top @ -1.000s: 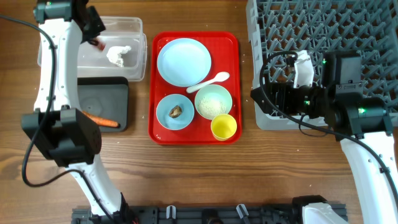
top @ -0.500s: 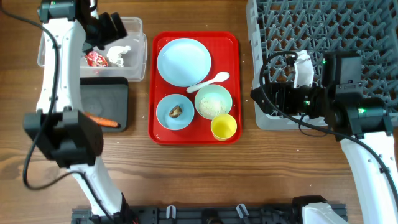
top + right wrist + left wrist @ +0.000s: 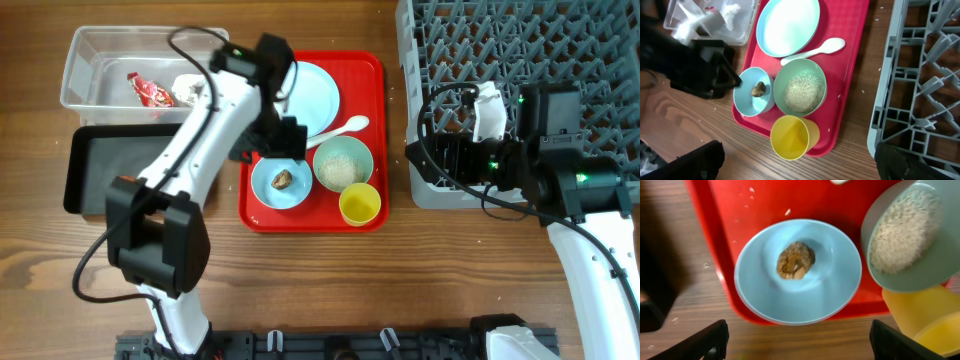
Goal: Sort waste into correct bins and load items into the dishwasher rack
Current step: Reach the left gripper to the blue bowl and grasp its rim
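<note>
My left gripper [image 3: 278, 145] hangs open over the red tray, above the small light-blue dish [image 3: 830, 290] that holds a brownish food scrap [image 3: 796, 260]. Nothing is between its fingers [image 3: 710, 340]. Beside the dish are the pale-green bowl [image 3: 343, 163] of rice, the yellow cup [image 3: 360, 204], the white spoon [image 3: 340, 128] and the large light-blue plate [image 3: 300, 95]. A red wrapper [image 3: 148, 90] and white tissue [image 3: 188, 88] lie in the clear tub [image 3: 85, 45]. My right gripper [image 3: 800, 165] is open and empty at the left edge of the grey rack [image 3: 520, 60].
The black tray [image 3: 100, 170] sits below the clear tub, partly crossed by my left arm. The red serving tray [image 3: 375, 70] lies between the bins and the rack. Bare wooden table runs along the front.
My left arm swung right from the clear tub to above the small dish. It opened and let go of the red wrapper, which now lies in the tub. The right arm stayed put.
</note>
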`<move>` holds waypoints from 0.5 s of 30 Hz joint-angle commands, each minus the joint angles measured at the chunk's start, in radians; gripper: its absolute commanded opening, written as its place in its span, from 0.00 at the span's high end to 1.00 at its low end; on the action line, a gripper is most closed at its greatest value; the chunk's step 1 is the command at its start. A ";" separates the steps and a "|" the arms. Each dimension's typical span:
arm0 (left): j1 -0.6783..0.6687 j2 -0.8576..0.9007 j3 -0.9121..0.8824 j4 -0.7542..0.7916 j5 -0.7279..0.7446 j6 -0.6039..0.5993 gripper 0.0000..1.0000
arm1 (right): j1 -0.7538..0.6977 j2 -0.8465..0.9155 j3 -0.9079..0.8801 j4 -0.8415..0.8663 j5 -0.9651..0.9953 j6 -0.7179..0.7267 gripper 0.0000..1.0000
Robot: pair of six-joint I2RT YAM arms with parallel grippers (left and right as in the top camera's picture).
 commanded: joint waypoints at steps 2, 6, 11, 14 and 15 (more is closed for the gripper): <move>-0.027 -0.006 -0.156 0.135 -0.024 -0.058 0.12 | 0.001 0.005 -0.001 -0.001 0.019 -0.003 0.00; -0.058 -0.006 -0.290 0.304 -0.025 -0.054 0.13 | 0.001 0.005 -0.001 0.002 0.018 -0.003 0.00; -0.064 -0.006 -0.421 0.492 -0.024 -0.058 0.16 | 0.001 0.005 -0.001 0.000 0.018 0.000 0.00; -0.064 -0.006 -0.423 0.497 -0.024 -0.058 0.17 | 0.001 0.005 -0.001 0.002 0.017 0.001 0.00; -0.064 -0.006 -0.423 0.496 -0.024 -0.058 0.17 | 0.001 0.005 -0.001 0.002 0.017 0.002 0.00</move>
